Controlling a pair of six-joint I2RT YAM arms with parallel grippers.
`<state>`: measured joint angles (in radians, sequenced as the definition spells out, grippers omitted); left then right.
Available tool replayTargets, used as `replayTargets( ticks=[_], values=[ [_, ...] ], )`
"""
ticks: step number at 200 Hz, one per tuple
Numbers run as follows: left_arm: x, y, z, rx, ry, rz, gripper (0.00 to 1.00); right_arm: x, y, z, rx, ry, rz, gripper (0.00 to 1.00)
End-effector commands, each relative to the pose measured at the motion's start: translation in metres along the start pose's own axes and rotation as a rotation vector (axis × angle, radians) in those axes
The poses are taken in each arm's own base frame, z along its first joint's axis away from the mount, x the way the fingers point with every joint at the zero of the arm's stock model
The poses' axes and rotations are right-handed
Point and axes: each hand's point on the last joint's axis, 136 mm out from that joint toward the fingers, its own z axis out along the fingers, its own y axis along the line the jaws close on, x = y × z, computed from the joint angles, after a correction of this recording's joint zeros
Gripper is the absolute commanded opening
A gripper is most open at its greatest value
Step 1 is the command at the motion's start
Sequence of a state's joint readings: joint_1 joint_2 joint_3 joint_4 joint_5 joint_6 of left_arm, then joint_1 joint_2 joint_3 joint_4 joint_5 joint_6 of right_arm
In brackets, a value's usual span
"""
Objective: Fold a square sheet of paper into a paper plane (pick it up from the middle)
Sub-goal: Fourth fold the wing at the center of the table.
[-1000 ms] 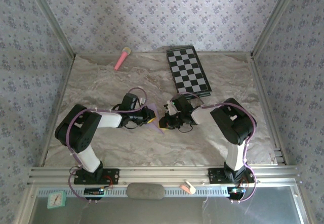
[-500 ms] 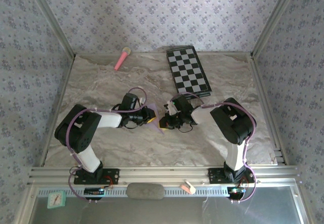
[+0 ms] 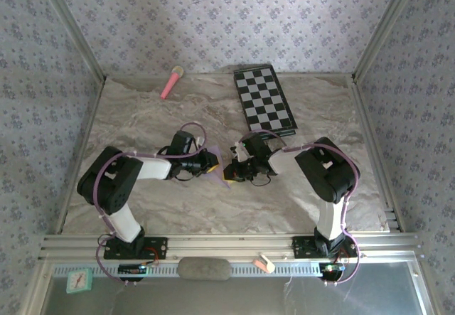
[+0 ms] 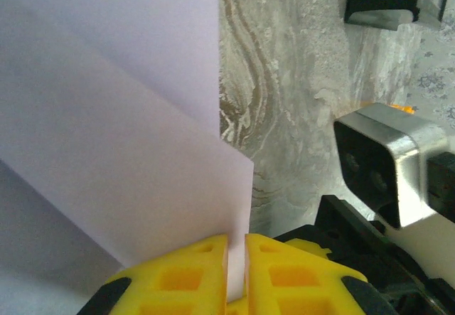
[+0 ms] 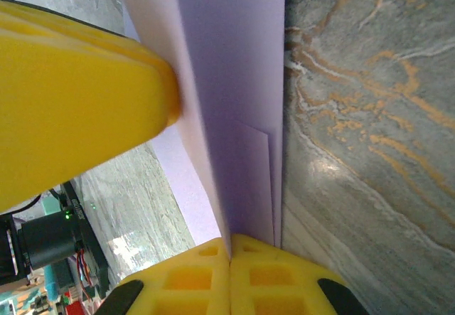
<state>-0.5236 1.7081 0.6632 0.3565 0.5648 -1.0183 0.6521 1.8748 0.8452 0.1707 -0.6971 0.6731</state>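
The right pincer (image 5: 229,259) is clamped on the edge of the folded lilac paper (image 5: 234,73). The left pincer's yellow finger (image 5: 78,102) touches its side. Marbled tabletop (image 5: 370,151) lies right.

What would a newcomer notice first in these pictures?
The two arms meeting at mid-table draw the eye: the left hand and the right hand are each shut on the creased lilac paper, which is held between them over the marbled table. After that, the black-and-white checkered board at the far side, right of centre, and the pink stick at the back left stand out.
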Motion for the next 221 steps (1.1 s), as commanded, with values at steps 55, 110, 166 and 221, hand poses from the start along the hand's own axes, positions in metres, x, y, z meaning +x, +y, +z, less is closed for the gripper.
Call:
replayTargets(
  ticks=[55,110,166,221],
  values=[
    [-0.003,0.001,0.009,0.009,0.018,0.008,0.15,0.028,-0.058,0.009,0.185,0.063,0.128,0.08],
    [-0.001,0.008,0.013,-0.004,0.023,0.005,0.15,0.029,-0.058,0.008,0.188,0.067,0.131,0.09],
    [-0.001,0.007,0.011,0.000,0.023,0.006,0.15,0.025,-0.052,0.003,0.189,0.053,0.106,0.12],
    [-0.010,-0.009,-0.018,0.004,-0.058,0.037,0.22,0.030,-0.062,0.004,0.195,0.069,0.113,0.06]
  ],
)
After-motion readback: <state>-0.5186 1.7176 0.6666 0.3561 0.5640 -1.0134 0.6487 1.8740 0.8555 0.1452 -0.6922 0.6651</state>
